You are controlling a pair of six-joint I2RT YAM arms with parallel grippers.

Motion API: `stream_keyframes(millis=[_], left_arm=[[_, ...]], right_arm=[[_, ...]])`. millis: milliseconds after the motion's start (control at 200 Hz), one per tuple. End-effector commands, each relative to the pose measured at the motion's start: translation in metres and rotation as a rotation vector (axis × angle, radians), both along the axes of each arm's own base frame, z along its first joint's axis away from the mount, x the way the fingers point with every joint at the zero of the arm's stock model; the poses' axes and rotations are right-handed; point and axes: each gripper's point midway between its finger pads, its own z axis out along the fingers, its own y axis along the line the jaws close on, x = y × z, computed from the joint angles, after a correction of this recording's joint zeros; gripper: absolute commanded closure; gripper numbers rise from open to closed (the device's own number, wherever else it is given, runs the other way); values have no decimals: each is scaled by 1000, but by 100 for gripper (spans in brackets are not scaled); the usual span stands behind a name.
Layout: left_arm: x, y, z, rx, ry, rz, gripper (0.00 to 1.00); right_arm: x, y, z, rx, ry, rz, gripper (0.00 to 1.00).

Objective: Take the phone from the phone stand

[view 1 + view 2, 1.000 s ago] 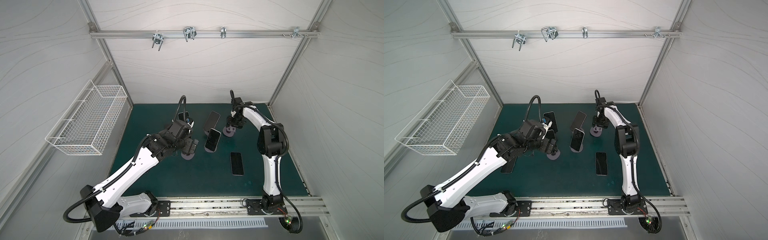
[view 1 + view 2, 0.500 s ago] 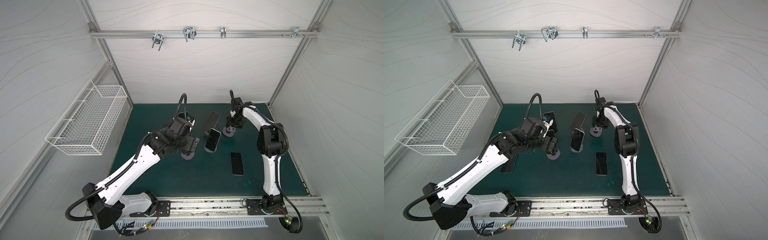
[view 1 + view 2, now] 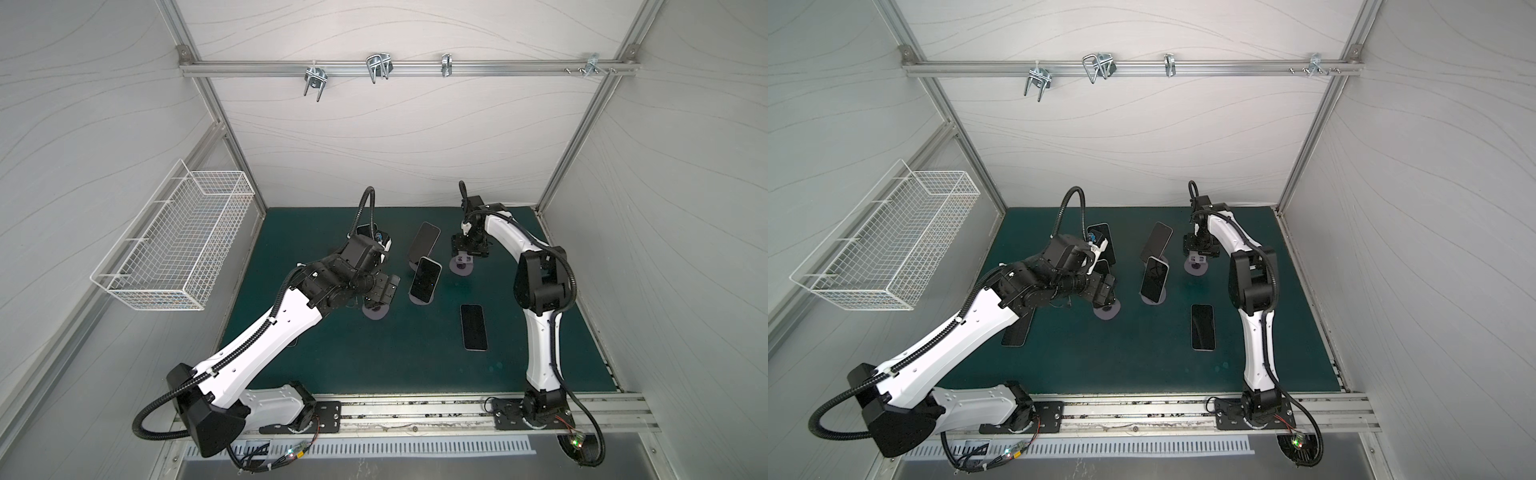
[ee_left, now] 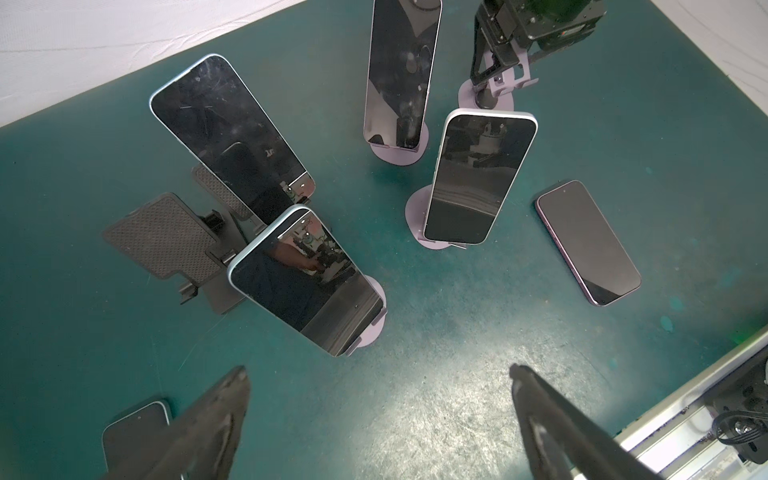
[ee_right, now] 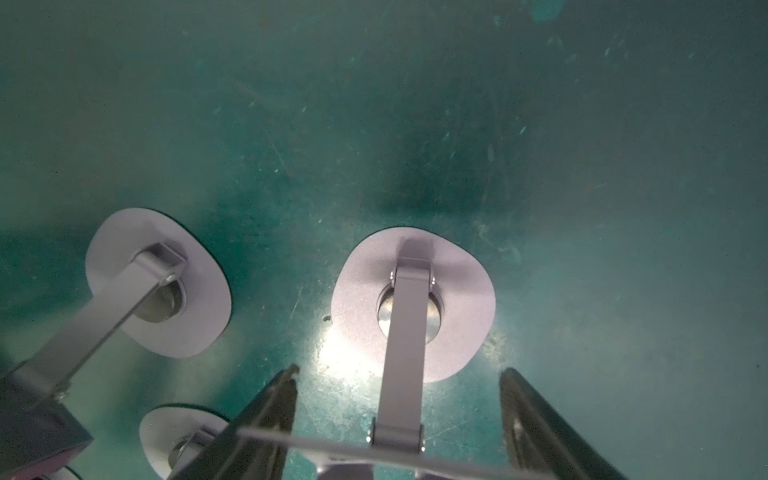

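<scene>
In both top views a green mat [image 3: 374,365] [image 3: 1100,361] lay under both arms. The mid phone [image 3: 425,280] [image 3: 1154,284] leaned on a lilac base near the mat's centre. At its 12 o'clock stood the back phone [image 3: 424,245] [image 3: 1156,244]. At its 4 o'clock the flat phone [image 3: 473,327] [image 3: 1202,327] lay screen up. At its 9 o'clock the left gripper [image 3: 380,291] [image 3: 1104,291] hung over a stand [image 3: 376,316] [image 3: 1106,313], and the arm hid what it bore. At its 1 o'clock the right gripper [image 3: 467,253] [image 3: 1198,251] pointed down at the bare stand [image 3: 461,266] [image 3: 1196,266]. A basket [image 3: 174,249] [image 3: 888,245] hung on the wall at the mat's 9 o'clock.

In the left wrist view the left gripper's fingers [image 4: 208,428] stood wide apart with nothing between them. Just ahead of them the phone [image 4: 307,282] leaned screen up on its stand. Behind it a tall phone [image 4: 230,137] rested on a black stand, with an empty black stand [image 4: 162,237] beside it.

In the right wrist view the right gripper's fingers [image 5: 266,415] stood apart, one on each side of the bare stand's neck, with mat showing in both gaps. They gripped nothing. The stand's round base sat flat on the mat.
</scene>
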Motion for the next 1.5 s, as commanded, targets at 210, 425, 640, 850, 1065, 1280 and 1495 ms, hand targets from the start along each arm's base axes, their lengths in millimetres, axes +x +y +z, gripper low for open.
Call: stream_keyframes(millis=[210,425,640,850,1065,1280,1495], left_arm=[[12,-15,21,-42,-55,-48,1],[14,-21,22,-58,-51,-64,1],[13,-22,21,-76,-37,-54,1],[12,-26,17,-101,-32,-52,1],[15,-25,21,-109,-48,-41,1],[12,-20,27,-117,-61,-23,1],[8,-5,36,-112,-85,31,1]], right_arm=[[-7,7,19,53,-7,-11,3],[-5,3,43,54,-88,-22,1],[-8,1,69,65,-161,-18,1],[-13,-4,96,56,-253,-9,1],[-21,-5,123,44,-317,-12,2],[-28,-3,148,44,-372,-10,3],[-40,15,178,71,-431,10,6]])
